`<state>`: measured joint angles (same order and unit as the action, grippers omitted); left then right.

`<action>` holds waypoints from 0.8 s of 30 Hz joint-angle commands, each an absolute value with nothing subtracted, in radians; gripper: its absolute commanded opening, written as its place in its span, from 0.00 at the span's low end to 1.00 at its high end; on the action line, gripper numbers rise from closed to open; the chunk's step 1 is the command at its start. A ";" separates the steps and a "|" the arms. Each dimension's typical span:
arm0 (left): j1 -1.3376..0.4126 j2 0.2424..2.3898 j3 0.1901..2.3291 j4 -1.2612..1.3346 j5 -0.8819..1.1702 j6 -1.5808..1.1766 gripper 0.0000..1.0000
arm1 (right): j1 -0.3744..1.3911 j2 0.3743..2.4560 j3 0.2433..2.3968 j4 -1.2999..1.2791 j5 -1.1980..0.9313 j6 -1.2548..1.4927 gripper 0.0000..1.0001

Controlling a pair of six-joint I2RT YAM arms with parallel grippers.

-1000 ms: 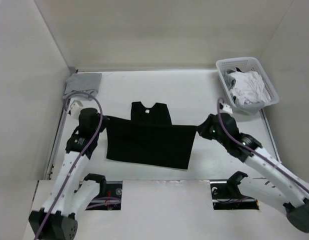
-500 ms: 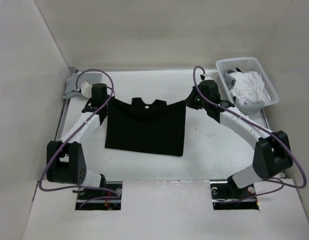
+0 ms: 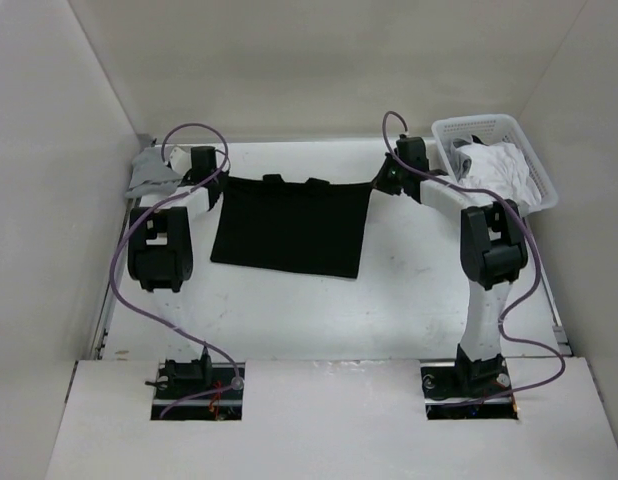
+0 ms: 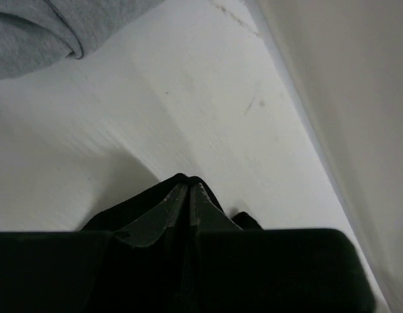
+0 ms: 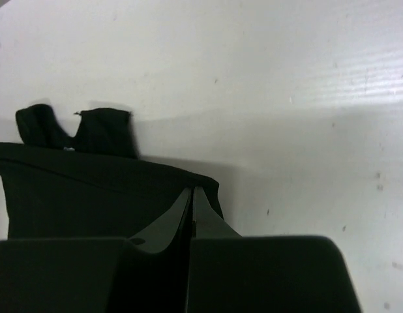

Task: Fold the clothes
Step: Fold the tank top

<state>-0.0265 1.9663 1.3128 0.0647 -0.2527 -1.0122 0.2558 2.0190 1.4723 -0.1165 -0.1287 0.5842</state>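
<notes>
Bare table open along near edge, basket blocking far right, grey garment far left

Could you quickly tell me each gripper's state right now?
Left gripper: closed, pinching the black garment.
Right gripper: closed, pinching the black garment too.

Work surface: white table, matt finish. Faint dark scuffs show near its far left corner, and small specks toward its far right. A white plastic lattice basket stands at the far right corner, set askew to the table's edges, one side close to the right wall. A metal rail runs along the left edge. Plain pale panels enclose the table: back wall, left wall. A white panel borders the near edge, with two rectangular cut-outs, left and right
</notes>
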 commanded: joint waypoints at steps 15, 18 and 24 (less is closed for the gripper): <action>-0.106 1.645 0.996 0.120 -0.326 -0.904 0.48 | 0.335 1.768 1.285 -0.039 0.092 0.611 0.55; -0.131 1.502 0.781 0.109 -0.386 -0.910 0.45 | 0.441 1.616 1.007 0.062 0.100 0.646 0.28; -0.087 1.214 0.508 0.000 -0.351 -0.917 0.43 | 0.603 1.405 0.663 0.130 0.116 0.739 0.22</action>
